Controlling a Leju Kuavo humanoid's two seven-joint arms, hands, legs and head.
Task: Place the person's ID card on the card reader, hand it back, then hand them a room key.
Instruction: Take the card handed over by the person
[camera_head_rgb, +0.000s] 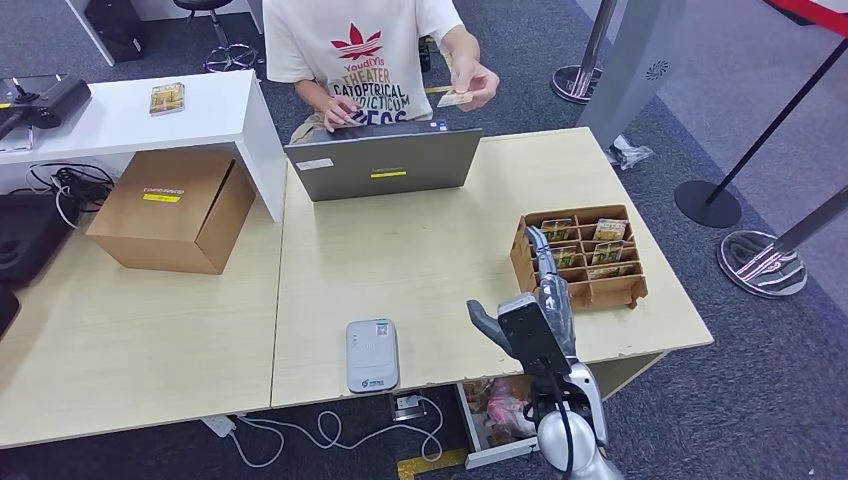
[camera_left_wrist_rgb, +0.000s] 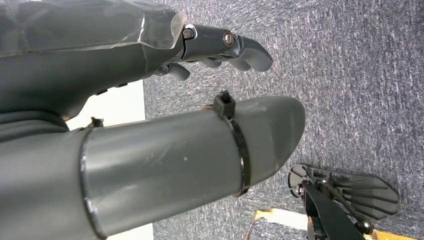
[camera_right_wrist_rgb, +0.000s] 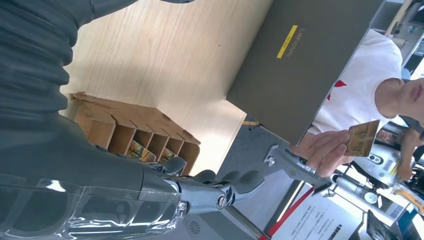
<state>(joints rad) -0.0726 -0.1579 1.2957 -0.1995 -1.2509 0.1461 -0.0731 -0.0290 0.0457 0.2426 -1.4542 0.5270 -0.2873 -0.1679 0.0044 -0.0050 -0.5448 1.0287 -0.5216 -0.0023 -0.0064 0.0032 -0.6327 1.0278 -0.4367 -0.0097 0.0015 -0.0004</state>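
Note:
Across the table, a person in a white T-shirt holds up the ID card (camera_head_rgb: 455, 97) in one hand. In the right wrist view the tan ID card (camera_right_wrist_rgb: 362, 138) sits in the person's fingers beyond the laptop (camera_right_wrist_rgb: 300, 60). The grey-white card reader (camera_head_rgb: 372, 354) lies flat near the table's front edge. A wooden box of room keys (camera_head_rgb: 580, 255) stands at the right of the table. My right hand (camera_head_rgb: 545, 290) hovers just in front of that box with fingers stretched out, holding nothing. My left hand (camera_left_wrist_rgb: 165, 150) hangs over grey carpet, fingers apart and empty.
A grey laptop (camera_head_rgb: 383, 160) stands open at the table's far side, its back towards me. A cardboard box (camera_head_rgb: 170, 208) and a white shelf (camera_head_rgb: 150, 110) are at the left. Stanchion bases (camera_head_rgb: 760, 262) stand on the floor to the right. Cables hang off the front edge.

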